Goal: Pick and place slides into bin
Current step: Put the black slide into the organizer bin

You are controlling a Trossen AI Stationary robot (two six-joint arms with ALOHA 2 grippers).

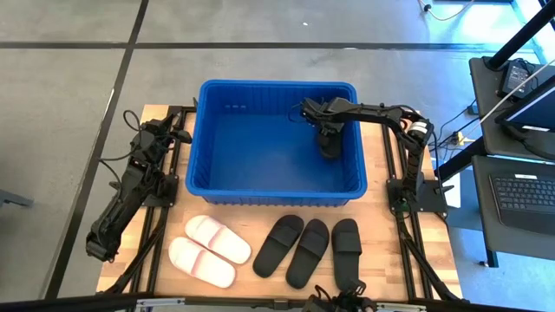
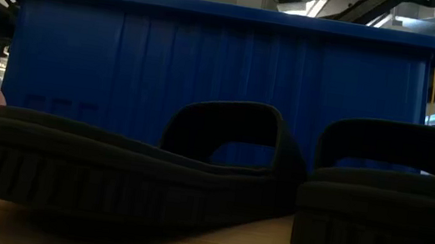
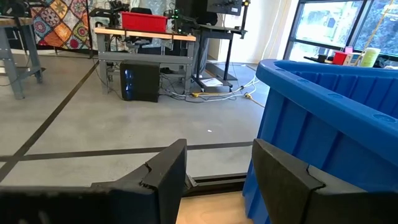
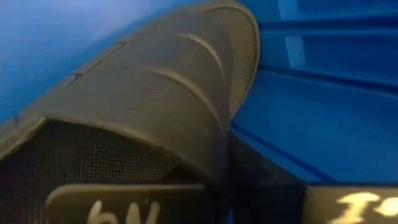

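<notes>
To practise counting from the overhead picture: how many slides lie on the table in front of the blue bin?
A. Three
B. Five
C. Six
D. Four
B. The high view shows two white slides and three black slides lying on the table in front of the bin, five in all; one more black slide is over the bin in the right gripper.

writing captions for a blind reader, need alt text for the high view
The right gripper holds a black slide inside the blue bin. Two white slides and three black slides lie below it; the left gripper waits beside it.
</notes>
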